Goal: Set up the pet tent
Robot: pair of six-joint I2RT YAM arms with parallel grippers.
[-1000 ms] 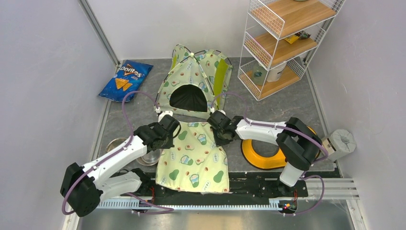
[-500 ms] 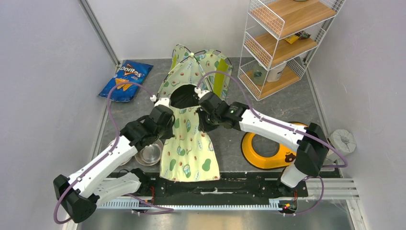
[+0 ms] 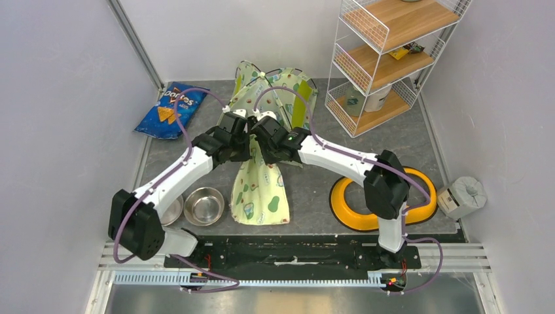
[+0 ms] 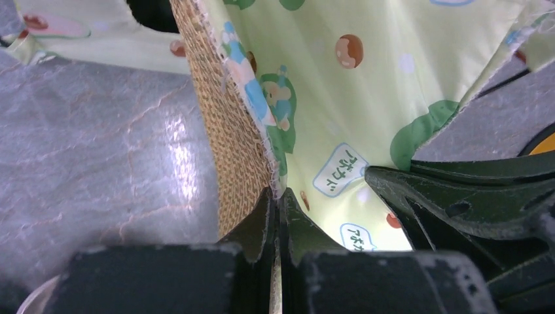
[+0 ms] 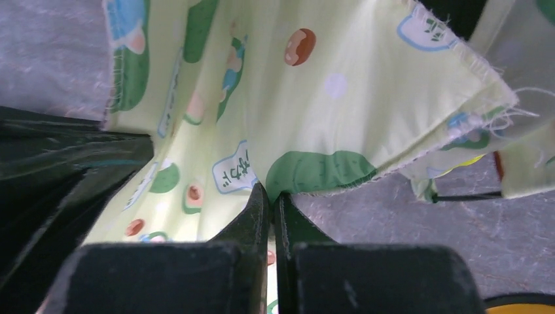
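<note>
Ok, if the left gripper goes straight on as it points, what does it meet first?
Probably the pet tent, near its dark doorway; the left gripper, shut on the mat, points there. Depth unclear.

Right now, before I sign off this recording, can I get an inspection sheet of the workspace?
Surface: grey stone-look table top, no spills seen.
Job's things: pet tent upright at the rear; mat bunched, far end held up at the tent's doorway, near end on the table.
Clutter: Doritos bag, two metal bowls, yellow ring dish.
Grippers: left gripper and right gripper each shut on the mat's edge.
Cables: purple cable arcs in front of the tent; no snag seen.
Surroundings: grey walls, wire shelf rear right, grey roll beyond the right edge.
</note>
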